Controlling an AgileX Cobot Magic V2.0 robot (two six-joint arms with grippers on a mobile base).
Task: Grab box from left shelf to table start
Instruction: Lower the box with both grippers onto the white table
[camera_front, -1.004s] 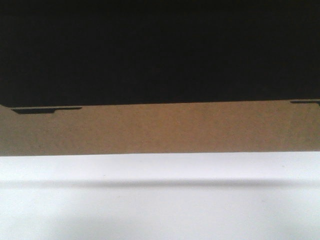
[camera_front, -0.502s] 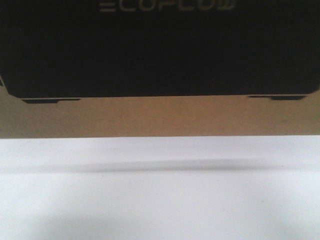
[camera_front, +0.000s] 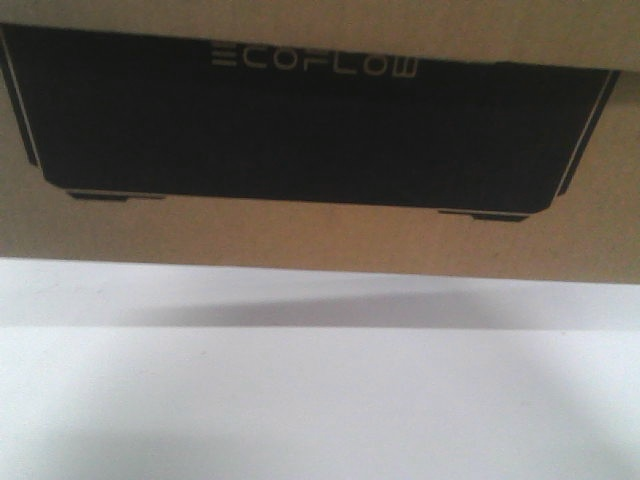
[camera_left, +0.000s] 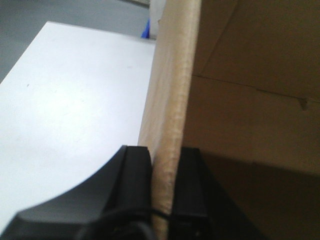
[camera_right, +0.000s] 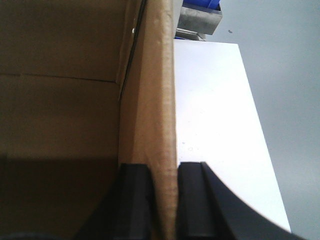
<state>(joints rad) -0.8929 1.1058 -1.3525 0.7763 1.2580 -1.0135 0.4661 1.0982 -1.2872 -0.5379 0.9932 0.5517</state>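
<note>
The left gripper (camera_left: 165, 190) was closed on the upper edge of one side wall of the box (camera_left: 235, 125), one black finger (camera_left: 135, 180) outside the wall and the other inside the open carton. The right gripper (camera_right: 162, 200) was clamped in the same manner on the opposite wall, with its fingers (camera_right: 192, 200) pressed against the cardboard on both faces. Both grips sat at the near end of each wall.

Outward from the grippers, the box (camera_front: 320, 230) filled the upper part of the front view, with its black printed panel and the ECOFLOW lettering (camera_front: 315, 63) facing the camera. The table (camera_front: 320, 400) extended white below and nearer than the carton, and lay to the outer side of each wall in the wrist views. A grey shadow band lay on the table along the lower edge of the box. The base was held just above the surface. A steel-fronted unit with a blue bin (camera_right: 200, 5) stood beyond the far end of the table.

Judged step: placement of the box on the table, near completion. The next move called for lowering the box to full support under the base, then opening both grippers together and withdrawing upward clear of the walls
</note>
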